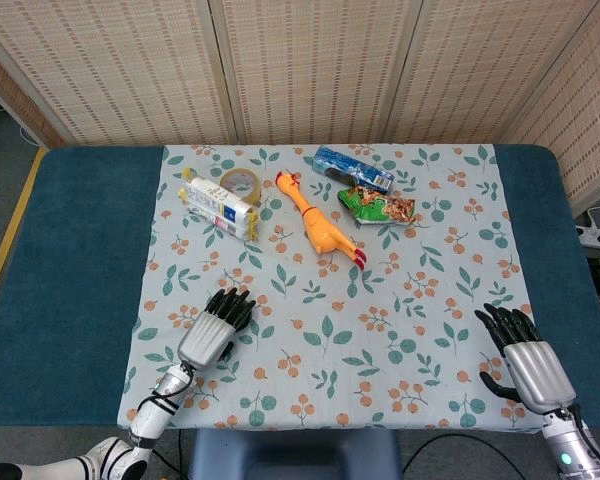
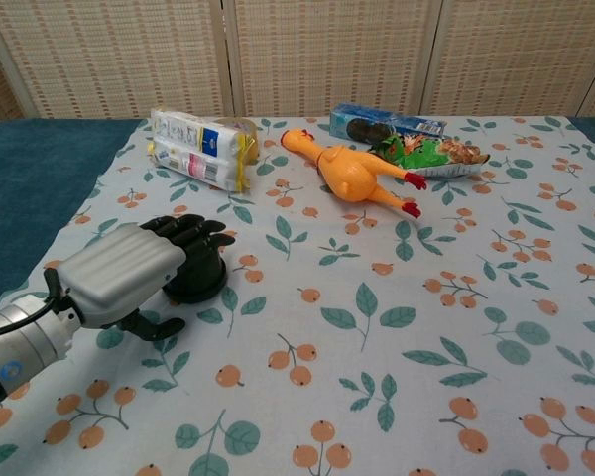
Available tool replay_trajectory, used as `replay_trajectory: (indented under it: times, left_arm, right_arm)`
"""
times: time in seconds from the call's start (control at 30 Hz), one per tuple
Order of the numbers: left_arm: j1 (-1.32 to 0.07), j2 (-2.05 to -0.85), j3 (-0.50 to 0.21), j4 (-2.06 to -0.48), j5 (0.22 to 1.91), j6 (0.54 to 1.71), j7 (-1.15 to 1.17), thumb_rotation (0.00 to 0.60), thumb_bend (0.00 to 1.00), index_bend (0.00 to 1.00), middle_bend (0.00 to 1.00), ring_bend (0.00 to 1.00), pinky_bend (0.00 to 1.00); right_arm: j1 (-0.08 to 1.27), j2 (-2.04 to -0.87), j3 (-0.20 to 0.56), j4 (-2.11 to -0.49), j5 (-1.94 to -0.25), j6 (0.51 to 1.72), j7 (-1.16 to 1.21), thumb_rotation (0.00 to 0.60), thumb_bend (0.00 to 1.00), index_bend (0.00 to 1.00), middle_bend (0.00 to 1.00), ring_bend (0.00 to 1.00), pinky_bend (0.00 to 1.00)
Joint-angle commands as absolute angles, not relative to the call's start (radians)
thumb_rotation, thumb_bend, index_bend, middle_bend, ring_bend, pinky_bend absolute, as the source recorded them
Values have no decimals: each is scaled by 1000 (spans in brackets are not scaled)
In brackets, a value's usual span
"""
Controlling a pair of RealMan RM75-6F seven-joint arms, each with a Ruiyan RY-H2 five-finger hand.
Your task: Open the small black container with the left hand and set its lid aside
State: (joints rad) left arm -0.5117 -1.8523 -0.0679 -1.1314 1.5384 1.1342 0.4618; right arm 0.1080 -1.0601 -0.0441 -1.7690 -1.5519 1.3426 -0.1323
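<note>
- The left hand (image 2: 119, 273) sits at about 8 o'clock on the patterned cloth (image 1: 420, 300), palm down, its dark fingers (image 2: 193, 233) draped over the top of the small black container (image 2: 200, 278). They appear to rest on the lid, but whether they have actually closed round it I cannot tell; the thumb lies low on the cloth beside it.
- The container stands upright under those fingertips, its lid apparently in place. From the head view it is almost wholly hidden by the hand (image 1: 215, 330), which is nearly level, suiting a grasp from the side for a twist or lift.
- At 11 o'clock lie a white wrapped packet (image 1: 218, 205) and a tape roll (image 1: 240, 184), touching each other and well apart from the container.
- Near 12 o'clock a rubber chicken (image 1: 315, 225) lies diagonally; just beyond it are a blue box (image 1: 352, 168) and a green snack bag (image 1: 380, 207), clustered at the far edge.
- Bare cloth spreads from the container toward the centre and 6 o'clock, so that looks the likeliest room for laying the lid down. The near cloth edge is close behind the left hand, which leaves little space for drawing back.
- The right hand (image 1: 525, 360) rests at 4 o'clock near the cloth's corner, fingers spread and holding nothing, clear of the work.
</note>
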Motion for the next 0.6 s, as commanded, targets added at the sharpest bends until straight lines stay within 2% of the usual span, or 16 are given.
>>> replay_trajectory:
  times: [0.03,0.6]
  left_arm:
    - [-518,-1859,-71,-1117,1530,1130,446,600,286,0,0,0,144]
    - [-551,-1893,-88,-1031,1472,1092,418,600,288,0,0,0,190]
  right_arm:
    - [108,-1061,-44,-1769,-1551,1342,-133,600,201,0,0,0,0]
    - [110,-1061,-41,-1769,-1544,1337,-135,600,201,0,0,0,0]
